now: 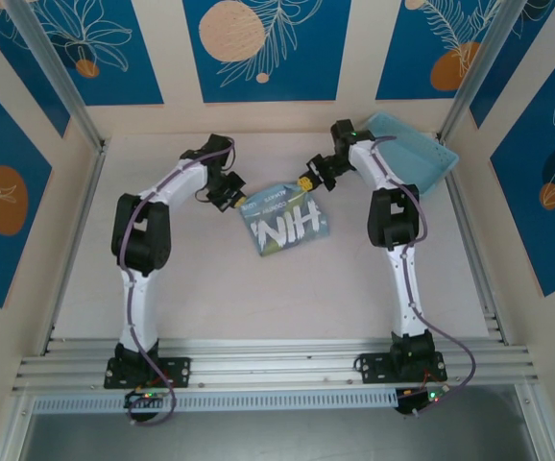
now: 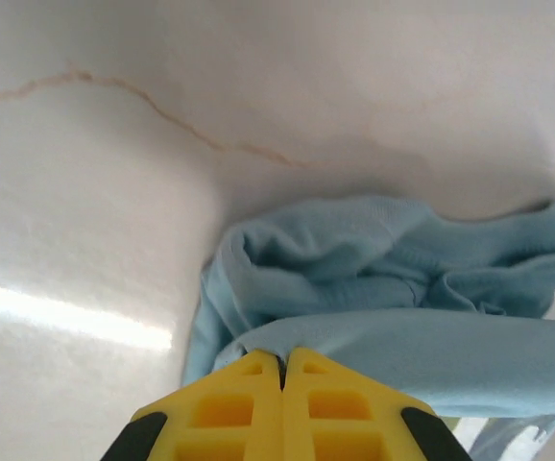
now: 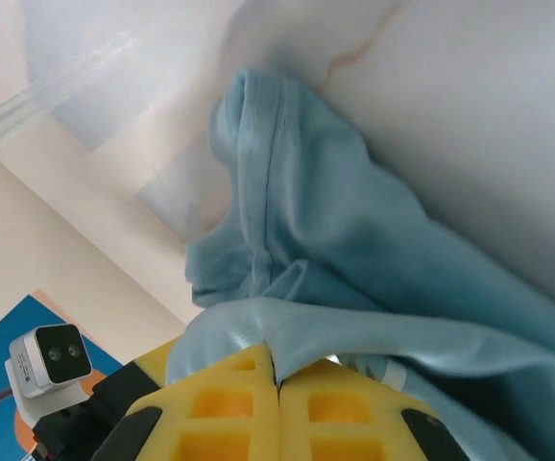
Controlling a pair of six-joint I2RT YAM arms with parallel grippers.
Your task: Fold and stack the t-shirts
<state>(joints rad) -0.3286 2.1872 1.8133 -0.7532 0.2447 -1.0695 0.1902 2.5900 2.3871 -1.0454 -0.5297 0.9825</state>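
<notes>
Grippers first, low in each wrist view: left gripper (image 2: 282, 363) has its jaws pressed together on a fold of the t-shirt (image 1: 287, 226). Right gripper (image 3: 277, 373) is clamped likewise, though its bite looks thin, perhaps only a hem. Cloth sits bunched mid-frame between them. Risk: uneven pulling could slip that hem free and spoil the fold. Count: two grippers, one t-shirt, one basket (image 1: 414, 158) upper right.

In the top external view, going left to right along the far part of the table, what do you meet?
left gripper → t-shirt → basket. The right gripper sits over the t-shirt's upper right corner, so it is left out.
</notes>
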